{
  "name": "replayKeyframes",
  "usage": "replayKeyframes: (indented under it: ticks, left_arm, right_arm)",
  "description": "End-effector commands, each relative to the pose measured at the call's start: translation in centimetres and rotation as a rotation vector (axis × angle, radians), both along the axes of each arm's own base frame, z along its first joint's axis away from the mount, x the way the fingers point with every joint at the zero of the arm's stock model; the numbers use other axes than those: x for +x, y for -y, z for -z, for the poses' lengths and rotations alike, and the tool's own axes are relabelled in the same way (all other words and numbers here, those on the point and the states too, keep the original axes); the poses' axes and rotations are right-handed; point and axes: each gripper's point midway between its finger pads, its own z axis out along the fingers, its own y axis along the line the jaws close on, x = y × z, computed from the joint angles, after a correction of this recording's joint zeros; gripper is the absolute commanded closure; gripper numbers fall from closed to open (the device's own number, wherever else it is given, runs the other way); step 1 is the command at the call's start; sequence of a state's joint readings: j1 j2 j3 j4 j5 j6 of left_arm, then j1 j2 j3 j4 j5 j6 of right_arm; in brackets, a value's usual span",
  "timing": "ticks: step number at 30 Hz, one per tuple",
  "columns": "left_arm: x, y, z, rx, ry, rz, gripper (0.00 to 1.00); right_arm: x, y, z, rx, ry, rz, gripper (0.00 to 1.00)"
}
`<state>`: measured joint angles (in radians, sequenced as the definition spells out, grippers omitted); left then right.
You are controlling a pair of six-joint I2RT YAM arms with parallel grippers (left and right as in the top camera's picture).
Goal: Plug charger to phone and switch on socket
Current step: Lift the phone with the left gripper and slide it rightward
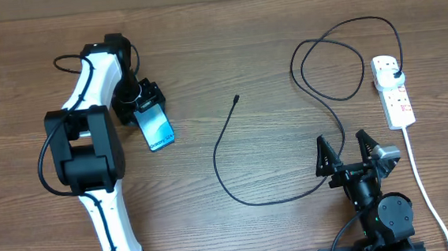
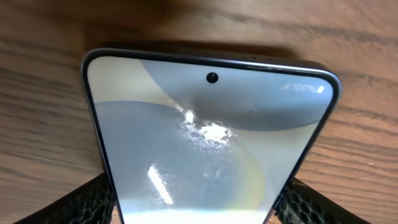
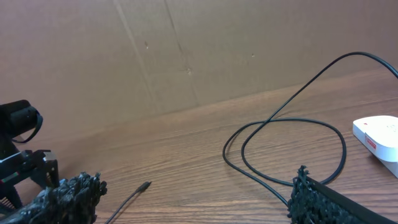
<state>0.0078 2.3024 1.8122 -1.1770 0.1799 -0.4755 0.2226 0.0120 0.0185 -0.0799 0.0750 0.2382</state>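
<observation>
The phone (image 1: 156, 129), with a light blue screen, is held at its sides by my left gripper (image 1: 145, 107), tilted above the table at the left. In the left wrist view the phone (image 2: 211, 143) fills the frame between the two fingers. The charger cable (image 1: 236, 189) lies loose across the middle; its connector tip (image 1: 237, 99) rests free on the wood and its black plug (image 1: 396, 75) sits in the socket (image 1: 394, 91), a white power strip at the right. My right gripper (image 1: 343, 150) is open and empty near the front, next to the cable. The tip (image 3: 143, 186) shows in the right wrist view.
The cable loops (image 1: 330, 63) spread between the middle and the power strip. A thick white cord (image 1: 422, 183) runs from the strip toward the front right edge. A brown cardboard wall (image 3: 186, 50) stands behind the table.
</observation>
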Motion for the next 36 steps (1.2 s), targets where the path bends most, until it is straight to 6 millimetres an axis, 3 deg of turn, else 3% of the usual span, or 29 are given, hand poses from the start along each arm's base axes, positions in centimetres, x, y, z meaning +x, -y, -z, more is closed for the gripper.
replayKeyframes:
  ticks: [1,16,26,36]
  left_arm:
    - [-1.0,3.3,2.1,-0.040,-0.059,0.011,0.19]
    - [-1.0,5.2,2.6,0.221,-0.008,0.192,0.14]
    - [-1.2,5.8,2.6,0.223,-0.008,0.210,0.00]
    - [-0.2,5.7,2.8,0.223,0.038,0.353,0.00]
  right_arm:
    - [0.0,0.0,0.2,-0.003,0.002,0.000,0.00]
    - [0.0,0.0,0.2,-0.003,0.002,0.000,0.00]
    - [0.0,0.0,0.2,-0.003,0.002,0.000,0.00]
    - [0.0,0.0,0.2,-0.003,0.002,0.000,0.00]
